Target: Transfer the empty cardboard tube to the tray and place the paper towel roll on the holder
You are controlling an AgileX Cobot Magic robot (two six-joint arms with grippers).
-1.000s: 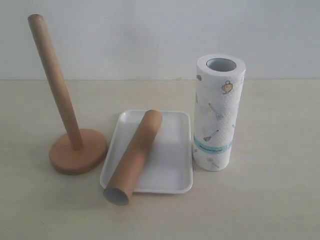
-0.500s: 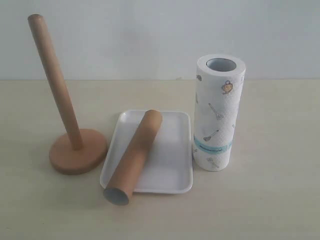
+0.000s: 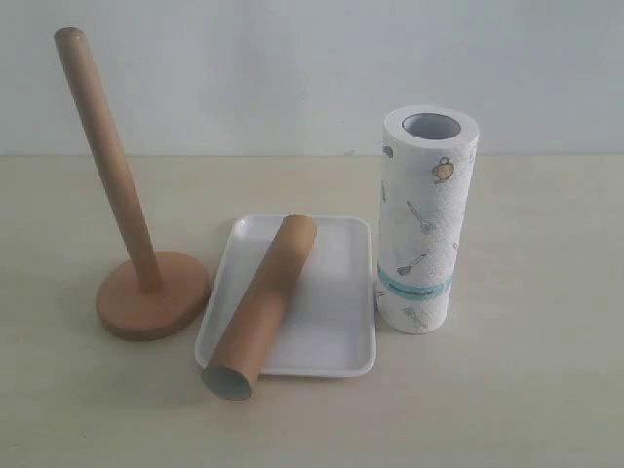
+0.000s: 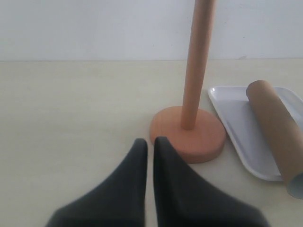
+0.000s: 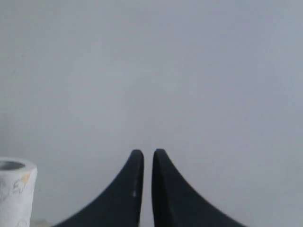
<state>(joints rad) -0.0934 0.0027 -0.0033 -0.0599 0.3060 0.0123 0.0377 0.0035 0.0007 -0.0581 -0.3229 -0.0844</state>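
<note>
The paper towel roll (image 3: 427, 219) was seen upright at the exterior frame's right, nearer the right gripper (image 5: 147, 153); it and the left gripper (image 4: 150, 141) were held nearly together, empty.

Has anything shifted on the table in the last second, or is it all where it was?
Nothing visibly changed in the exterior view. The cardboard tube still lies slanted across the tray, its near end past the rim. The paper towel roll stands upright beside the tray, and the holder is still bare.
</note>
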